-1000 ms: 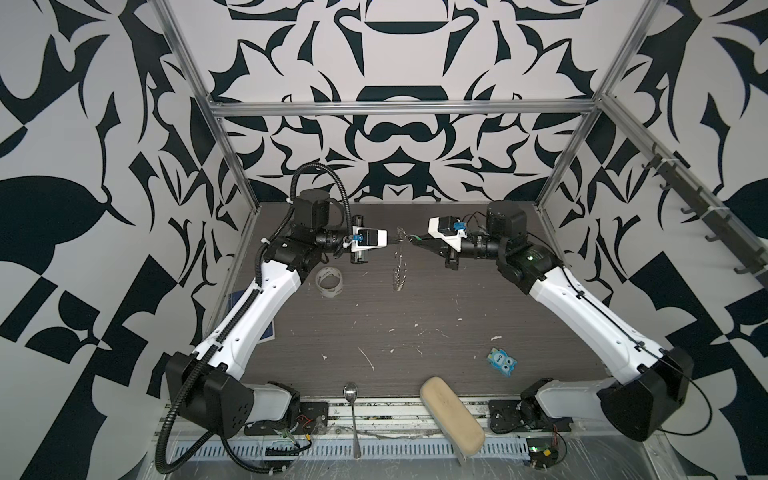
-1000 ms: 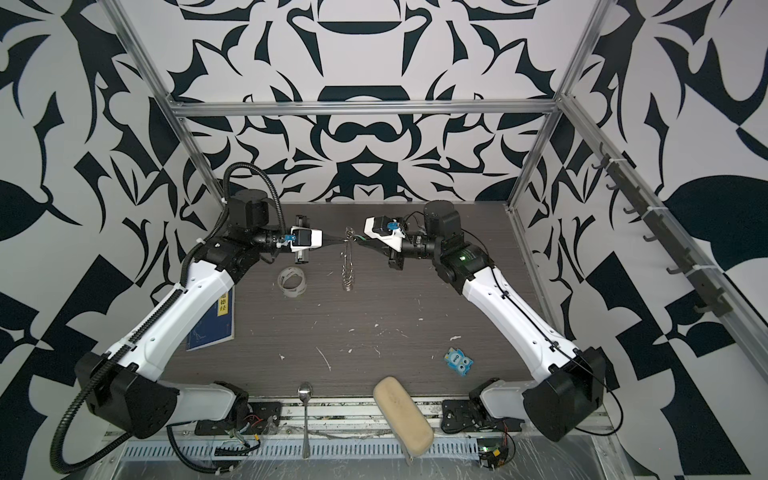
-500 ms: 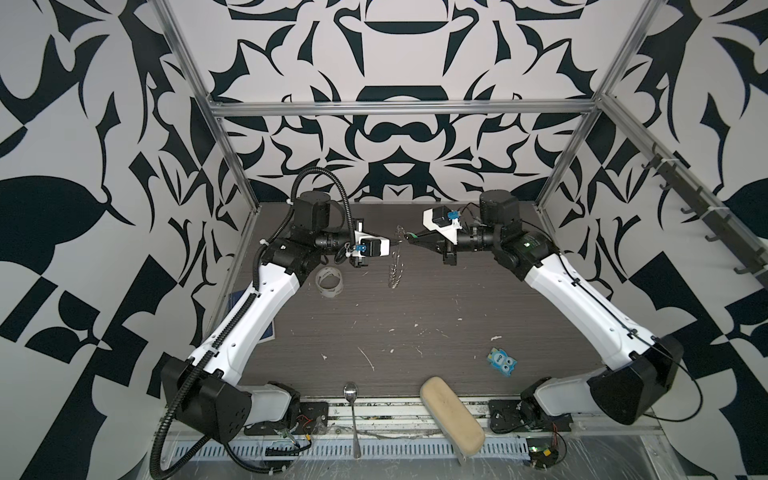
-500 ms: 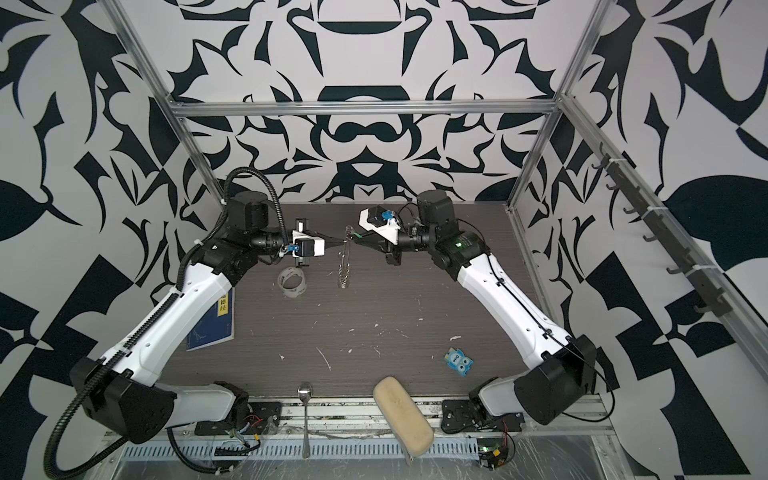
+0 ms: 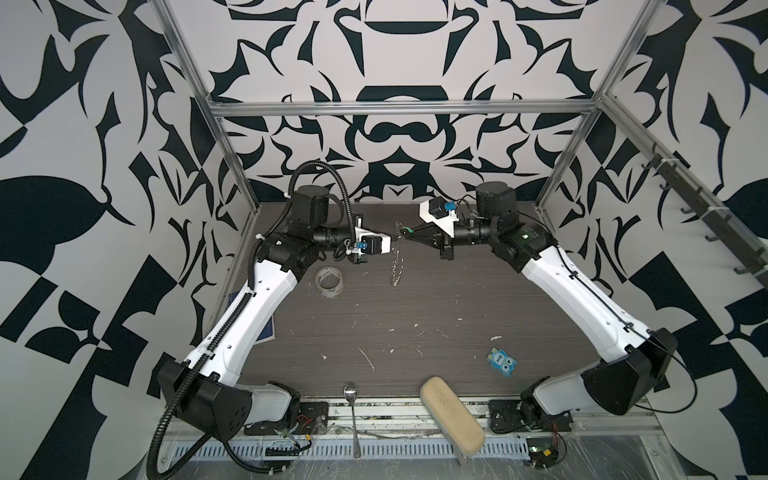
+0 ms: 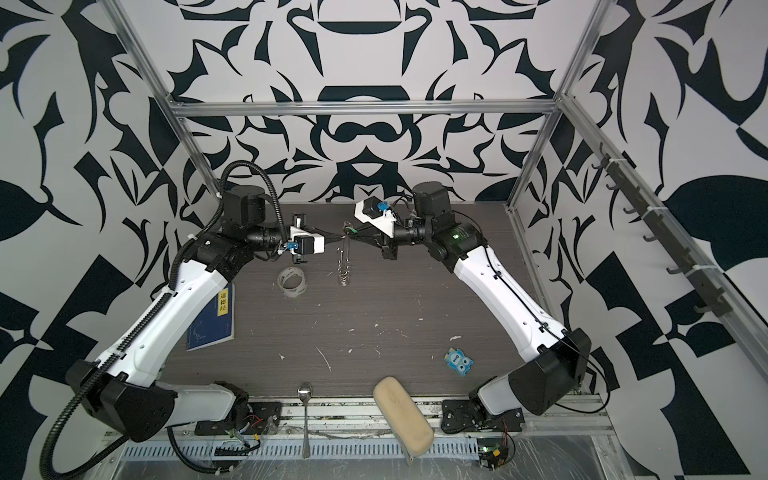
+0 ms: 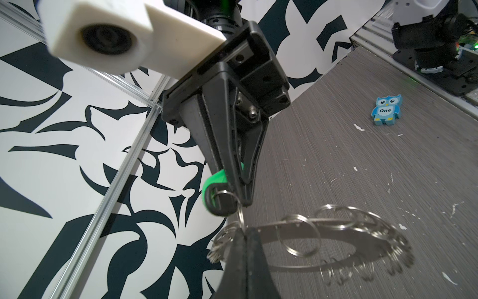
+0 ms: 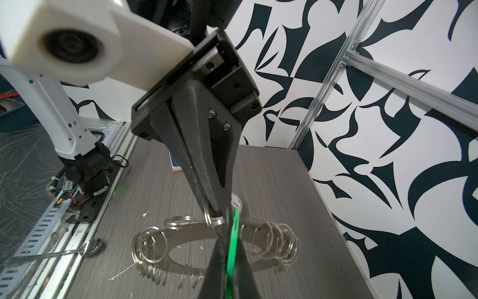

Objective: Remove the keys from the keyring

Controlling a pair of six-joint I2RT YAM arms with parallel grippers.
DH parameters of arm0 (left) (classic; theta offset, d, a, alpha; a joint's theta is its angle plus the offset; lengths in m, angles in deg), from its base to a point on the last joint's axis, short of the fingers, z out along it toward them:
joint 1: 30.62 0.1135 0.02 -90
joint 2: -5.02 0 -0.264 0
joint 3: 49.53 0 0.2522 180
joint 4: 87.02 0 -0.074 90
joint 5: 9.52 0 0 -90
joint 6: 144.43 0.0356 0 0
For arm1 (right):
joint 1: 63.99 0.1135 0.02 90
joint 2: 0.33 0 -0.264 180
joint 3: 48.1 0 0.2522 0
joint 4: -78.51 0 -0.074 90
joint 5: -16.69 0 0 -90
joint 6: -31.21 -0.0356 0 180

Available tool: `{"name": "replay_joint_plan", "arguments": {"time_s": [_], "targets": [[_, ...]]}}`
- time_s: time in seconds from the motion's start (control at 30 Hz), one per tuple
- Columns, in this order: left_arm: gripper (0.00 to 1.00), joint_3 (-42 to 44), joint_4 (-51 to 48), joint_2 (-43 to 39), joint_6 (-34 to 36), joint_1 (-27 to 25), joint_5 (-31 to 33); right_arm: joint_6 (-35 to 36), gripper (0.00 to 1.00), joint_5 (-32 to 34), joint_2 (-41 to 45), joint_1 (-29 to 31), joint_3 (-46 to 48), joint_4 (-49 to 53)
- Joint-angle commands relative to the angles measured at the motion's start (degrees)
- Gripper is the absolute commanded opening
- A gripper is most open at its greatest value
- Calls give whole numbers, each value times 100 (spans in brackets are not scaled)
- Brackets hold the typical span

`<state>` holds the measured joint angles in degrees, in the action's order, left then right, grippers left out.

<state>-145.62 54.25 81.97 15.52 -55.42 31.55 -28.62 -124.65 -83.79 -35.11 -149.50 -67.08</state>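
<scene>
The keyring (image 5: 397,262) (image 6: 344,262) hangs above the far middle of the table between both grippers. It is a flat metal loop strung with many small silvery split rings (image 7: 336,230) (image 8: 181,238). My left gripper (image 7: 244,233) (image 5: 395,240) is shut on one small ring at the loop's upper edge. Tip to tip with it, my right gripper (image 8: 229,240) (image 5: 406,235) is shut on the green key (image 8: 234,222) (image 7: 210,185). The key's dark end is still hooked through a small ring.
A whitish tape roll (image 5: 329,282) lies left of the hanging loop. A blue book (image 6: 212,320) lies under the left arm. A blue owl eraser (image 5: 502,362), a spoon (image 5: 351,399) and a beige pad (image 5: 451,419) are near the front edge.
The right wrist has lifted and shifted slightly left toward the back. The hanging keyring has swung a little left with it. Both grips are unchanged.
</scene>
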Motion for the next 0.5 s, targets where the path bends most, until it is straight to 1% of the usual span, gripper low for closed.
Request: {"name": "replay_joint_plan", "arguments": {"time_s": [0.0,0.13,0.3,0.37,0.47], "targets": [[0,-217,-437,120,140,-135,-252,29,0,-46,-24,54,-479,-103],[0,-366,-555,141,125,-148,-249,235,0,318,-57,61,-586,120],[0,-767,-1119,330,62,-148,-261,682,0,626,-104,61,-862,555],[0,-875,-1259,414,72,-151,-272,894,0,728,-188,90,-1120,855],[0,-867,-1283,453,195,-148,-182,935,0,714,-432,133,-1744,1543]]}}
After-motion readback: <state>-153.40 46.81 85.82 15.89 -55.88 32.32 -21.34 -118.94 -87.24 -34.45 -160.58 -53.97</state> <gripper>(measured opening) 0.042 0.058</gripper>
